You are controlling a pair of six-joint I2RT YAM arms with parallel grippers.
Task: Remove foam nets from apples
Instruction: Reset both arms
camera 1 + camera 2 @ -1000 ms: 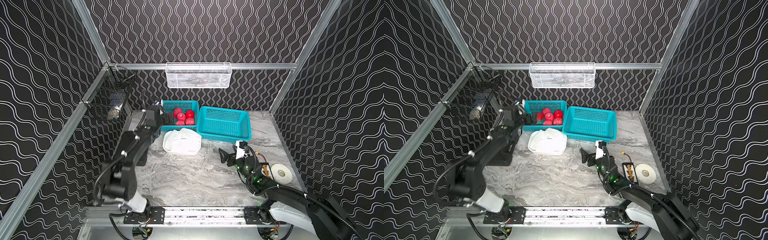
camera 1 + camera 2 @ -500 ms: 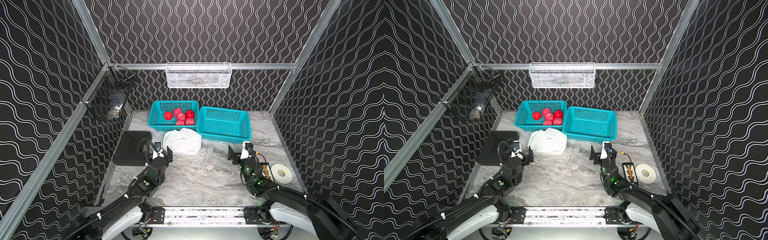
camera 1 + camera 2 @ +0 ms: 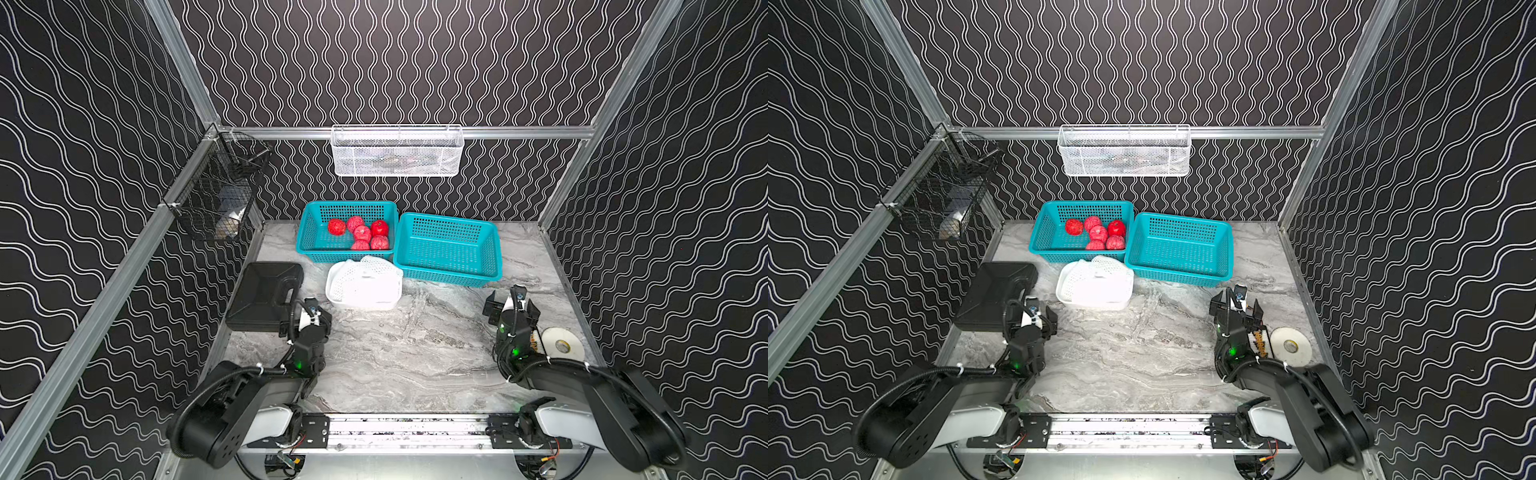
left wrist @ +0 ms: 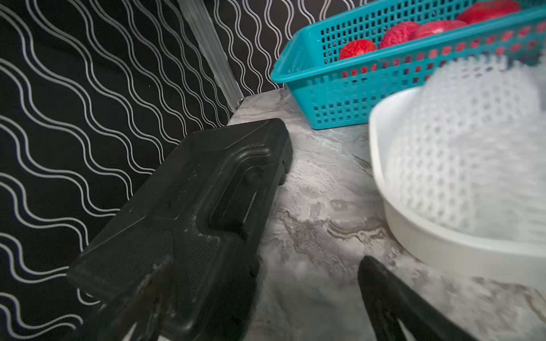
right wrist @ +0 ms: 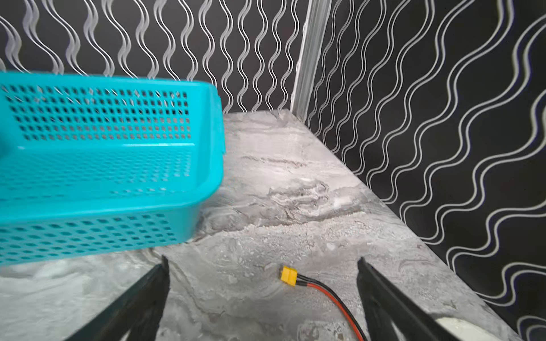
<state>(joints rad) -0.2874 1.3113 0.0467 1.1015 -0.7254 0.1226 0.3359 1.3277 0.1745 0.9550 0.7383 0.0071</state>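
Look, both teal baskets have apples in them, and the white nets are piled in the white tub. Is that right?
Not quite. Only one teal basket holds the apples; the other teal basket beside it is empty, as both top views show. The foam nets are indeed piled in the white tub.

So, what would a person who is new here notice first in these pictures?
The red apples, bunched in the teal basket at the back on the left, stand out most. Just in front of it, a white tub holds a heap of foam nets. A second teal basket beside the first is empty.
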